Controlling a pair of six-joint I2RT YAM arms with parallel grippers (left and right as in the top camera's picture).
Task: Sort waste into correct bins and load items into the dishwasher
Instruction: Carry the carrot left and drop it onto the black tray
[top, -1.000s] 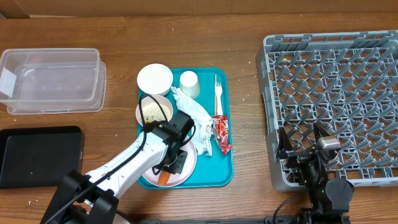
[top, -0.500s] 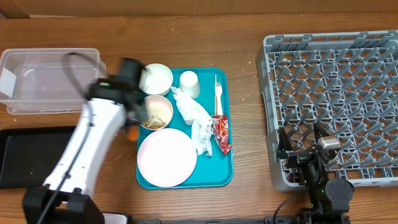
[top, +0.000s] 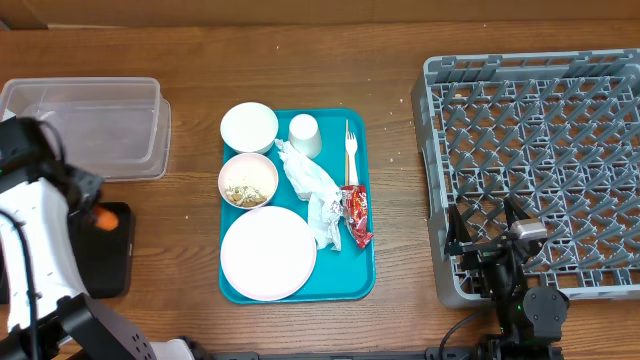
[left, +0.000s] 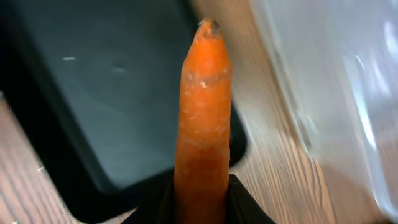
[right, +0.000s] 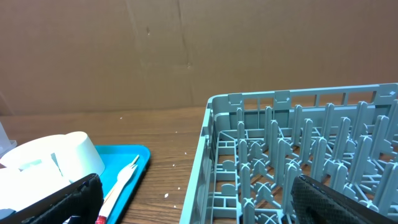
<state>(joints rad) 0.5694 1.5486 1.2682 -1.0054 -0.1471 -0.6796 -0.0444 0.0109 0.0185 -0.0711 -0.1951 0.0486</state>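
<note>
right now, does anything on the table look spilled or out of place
Only small things: pale crumbs dot the wood left of the grey rack, and crumpled napkins sprawl across the teal tray.

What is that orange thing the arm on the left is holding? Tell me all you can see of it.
It is a carrot: orange and tapering, with matt skin, faint rings and a dark, dried tip. The left gripper pinches its thick end, with the tip pointing away. It is held over the edge of the black tray, beside the clear tub, and seems to touch neither.
</note>
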